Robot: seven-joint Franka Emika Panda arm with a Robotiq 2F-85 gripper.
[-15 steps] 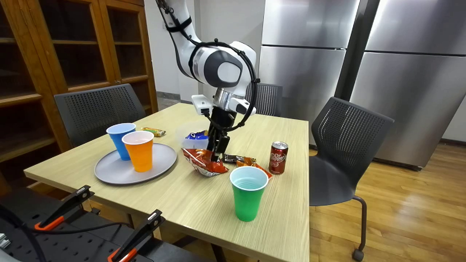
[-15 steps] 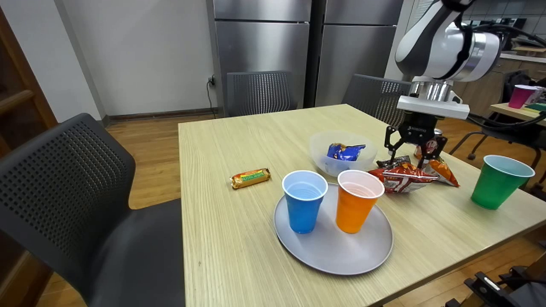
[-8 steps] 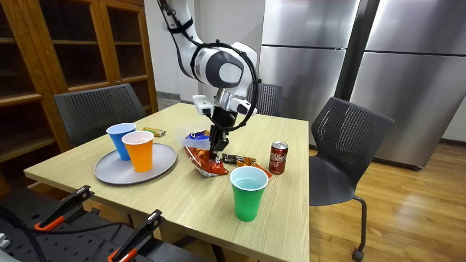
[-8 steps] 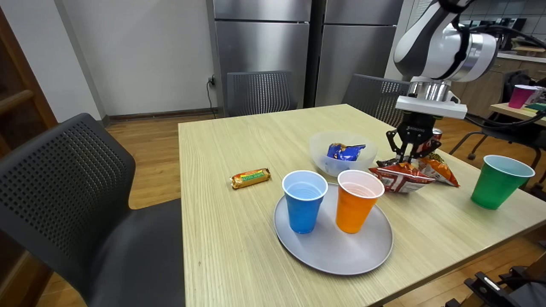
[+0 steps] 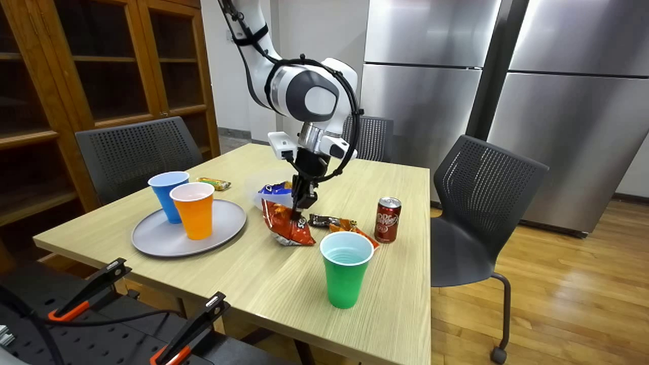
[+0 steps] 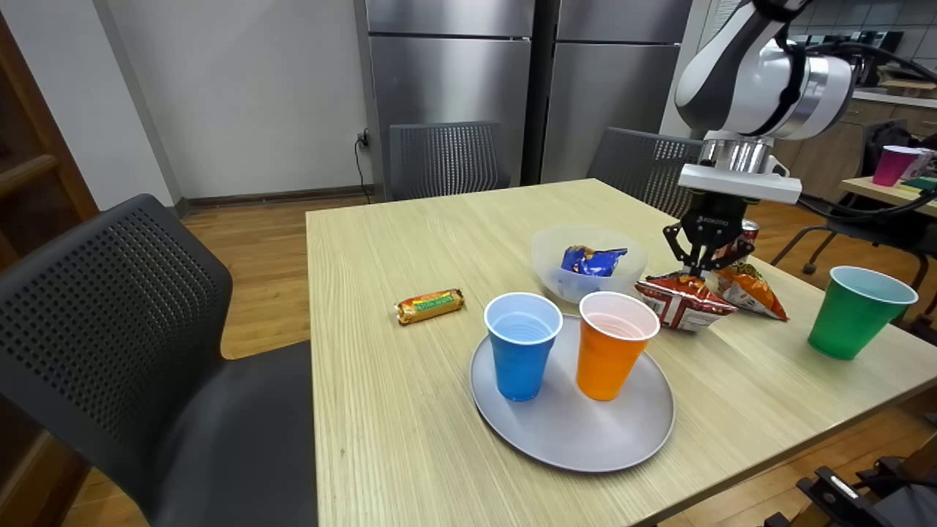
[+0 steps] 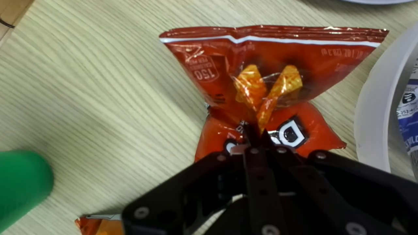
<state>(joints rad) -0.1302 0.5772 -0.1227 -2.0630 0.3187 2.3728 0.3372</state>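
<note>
Item: red chip bag (image 6: 684,301), glossy creased film, pillow-shaped, w/ crimped straight seal. Loc.: on wood-grain table (image 6: 388,439), btwn rounded translucent plastic bowl (image 6: 571,289), containing shiny blue packet (image 6: 600,262), and tapered green cup (image 6: 856,311). Plate (image 6: 585,448): matte grey, circular. Tool: from where I stand, gripper (image 6: 694,271) has both fingers drawn together, pinching a fold of film approx. mid-bag; creases converge at the tips. Diff. vs. a sec. ago: fingers were spread apart; now fully together. Bag is bunched narrower, bowl-side corner tipped up higher.
</note>
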